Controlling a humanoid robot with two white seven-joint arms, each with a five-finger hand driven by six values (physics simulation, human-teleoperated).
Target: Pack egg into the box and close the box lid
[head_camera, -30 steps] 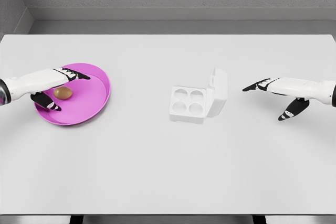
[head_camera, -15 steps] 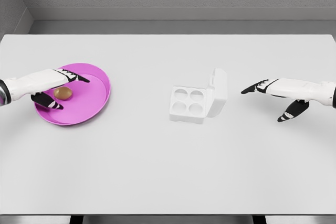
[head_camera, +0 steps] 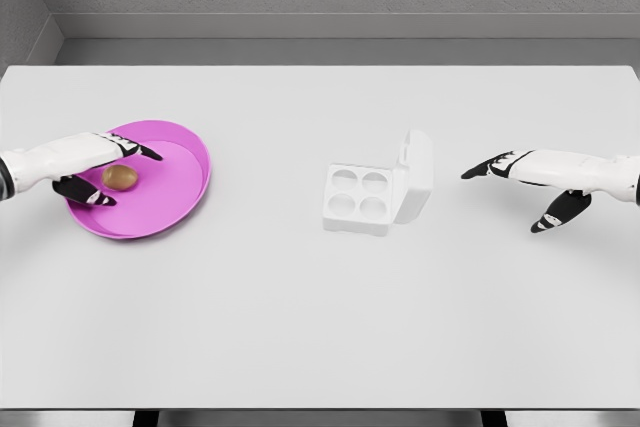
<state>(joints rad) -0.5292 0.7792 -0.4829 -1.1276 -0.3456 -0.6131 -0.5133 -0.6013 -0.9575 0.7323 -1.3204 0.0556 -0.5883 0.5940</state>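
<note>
Over near the left edge of the white surface [head_camera: 320, 317], a magenta plate [head_camera: 165, 197] carries a single brown egg [head_camera: 120, 178], which sits on the left part of the plate's floor. The left hand [head_camera: 95, 165] reaches in from the left edge and is positioned around the egg: its long fingers [head_camera: 138, 147] extend over the far side of the egg, while the thumb [head_camera: 92, 197] lies on the near side. The fingers are spread with the egg between them, close to it, but whether they actually touch it cannot be told from this view; the egg appears to rest on the plate.

Around the middle of the surface, slightly to the right, stands the white egg box [head_camera: 360, 199] with four round cups, all empty. Its lid [head_camera: 415, 175] is raised on the right side of the tray, standing tilted and open.

Well apart from the box, toward the right edge of the surface, the right hand [head_camera: 530, 179] comes in from the right. Its fingers [head_camera: 485, 165] are spread and relaxed, pointing left toward the box, with the thumb [head_camera: 552, 215] hanging down toward the near edge. It holds nothing.
</note>
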